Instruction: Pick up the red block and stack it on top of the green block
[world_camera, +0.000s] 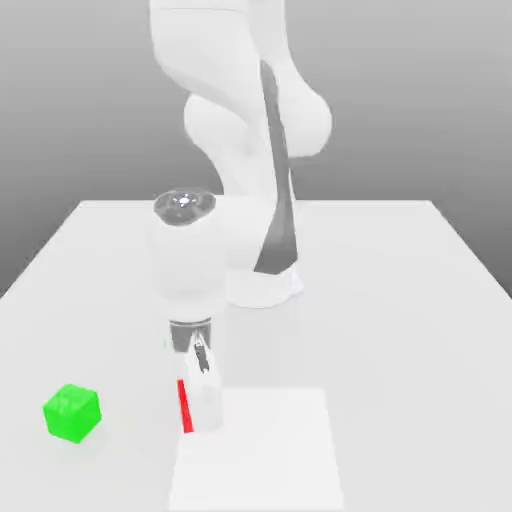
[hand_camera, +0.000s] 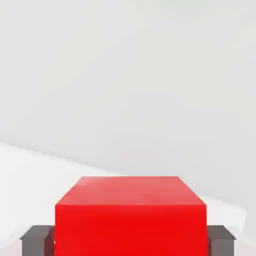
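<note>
The red block (hand_camera: 131, 215) sits between my gripper's (hand_camera: 130, 242) two dark finger pads (hand_camera: 37, 240), which press against its opposite sides. In the exterior view the gripper (world_camera: 200, 418) points straight down, low over the table's front middle. A thin strip of the red block (world_camera: 184, 405) shows beside the white finger. The green block (world_camera: 72, 413) stands on the table toward the exterior view's left, well apart from the gripper. I cannot tell whether the red block rests on the table or hangs just above it.
The arm's white base (world_camera: 262, 285) stands behind the gripper at the table's middle. A brighter white square patch (world_camera: 270, 455) lies on the table (world_camera: 420, 330) just to the exterior view's right of the gripper, at the front.
</note>
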